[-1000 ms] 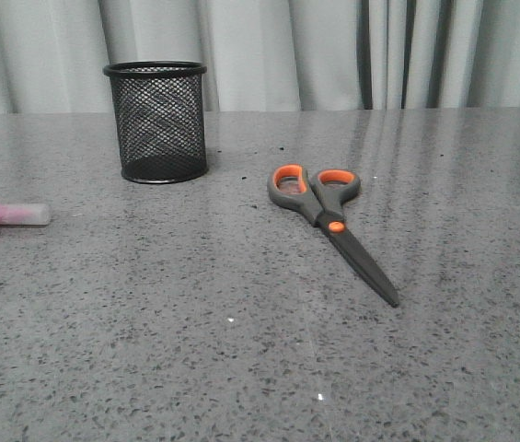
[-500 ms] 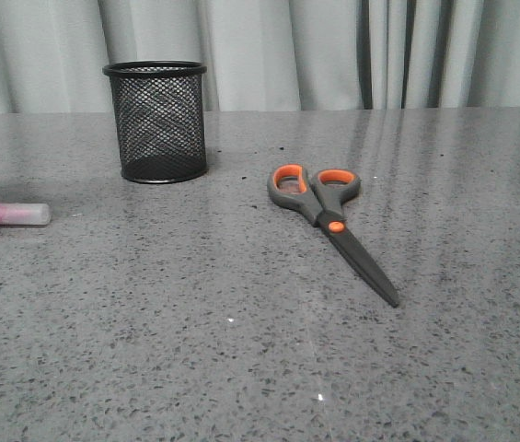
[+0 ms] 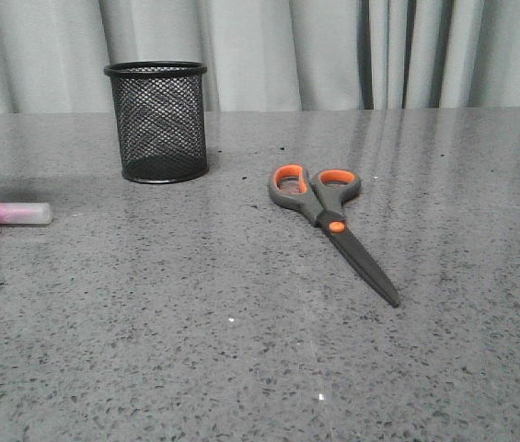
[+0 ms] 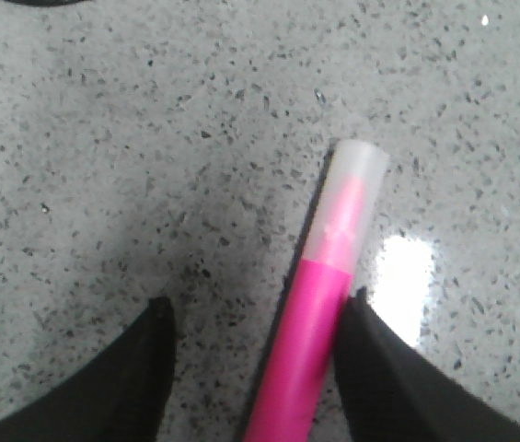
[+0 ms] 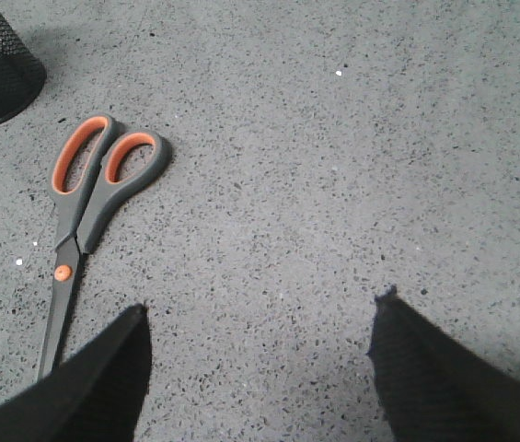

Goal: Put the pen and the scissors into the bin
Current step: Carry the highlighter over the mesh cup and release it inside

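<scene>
The jaws of the left gripper [image 4: 252, 322] are spread apart, their black tips set low over the counter [image 4: 149, 138] on either side of the pen [image 4: 319, 331]. The pen's smooth magenta barrel lies between the two tips, close against one of them and clear of the other; whether that tip touches it cannot be told. A translucent whitish cap, cylindrical and flat-ended, is seen projecting beyond the tips. In the front view only the capped end of the pen [image 3: 22, 214] is shown, flat on the counter at the far left edge beside a dark part of the left arm.

The jaws of the right gripper [image 5: 260, 322] are likewise held wide apart, over bare counter, with nothing between them. The scissors [image 5: 80, 216] lie just beside one matte black tip: dark grey closed blades, grey handles with orange-lined oval loops, an orange pivot dot. They rest flat near the middle of the counter [image 3: 241, 368], a speckled grey stone-like surface with a faint sheen.

The black wire-mesh pen cup [image 3: 156, 122] stands upright behind and to the left of the scissors, cylindrical, with a solid rim and base. Pleated pale curtains [image 3: 333, 55] hang behind the counter.
</scene>
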{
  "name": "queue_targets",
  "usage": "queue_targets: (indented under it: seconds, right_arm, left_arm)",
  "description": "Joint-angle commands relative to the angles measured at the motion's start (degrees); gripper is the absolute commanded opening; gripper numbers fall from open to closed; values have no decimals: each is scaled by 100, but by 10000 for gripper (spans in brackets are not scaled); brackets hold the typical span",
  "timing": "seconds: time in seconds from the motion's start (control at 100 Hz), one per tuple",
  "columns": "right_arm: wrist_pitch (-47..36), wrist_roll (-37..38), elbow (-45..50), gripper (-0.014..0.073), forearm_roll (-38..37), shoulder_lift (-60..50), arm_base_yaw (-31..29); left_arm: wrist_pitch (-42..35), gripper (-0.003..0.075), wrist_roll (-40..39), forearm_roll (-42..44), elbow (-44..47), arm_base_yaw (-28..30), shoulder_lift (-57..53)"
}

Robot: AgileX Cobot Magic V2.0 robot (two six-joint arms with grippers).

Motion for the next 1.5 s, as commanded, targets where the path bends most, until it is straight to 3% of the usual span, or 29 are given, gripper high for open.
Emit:
queue_targets:
  seconds: [0.0, 0.14, 0.42, 0.73, 1.04, 1.3, 1.49]
  right_arm:
    - [-284, -89, -216, 451, 49, 6, 2]
    - [-284, -101, -216, 451, 49, 6, 2]
    - [-274, -101, -216, 451, 49, 6, 2]
    - [-297, -101, -216, 451, 49, 6, 2]
    - [-264, -101, -216, 451, 49, 6, 2]
    - [-264, -101, -216, 451, 49, 6, 2]
    - [-264, -101, -216, 451, 49, 6, 2]
  left_arm:
    - [5, 249, 30, -56, -116, -1, -53]
    - [270, -19, -26, -12, -116, -1, -6]
    - [308, -19, -36, -970, -605, -1, -584]
    - [-393, -19, 257, -5122, -1110, -250, -966]
    - [-1728, -19, 624, -5751, -1110, -1415, -75]
    - [-1821, -19, 1275, -7085, -1119, -1490, 572]
    - [-1649, -2, 1674, -7179, -1119, -1490, 661]
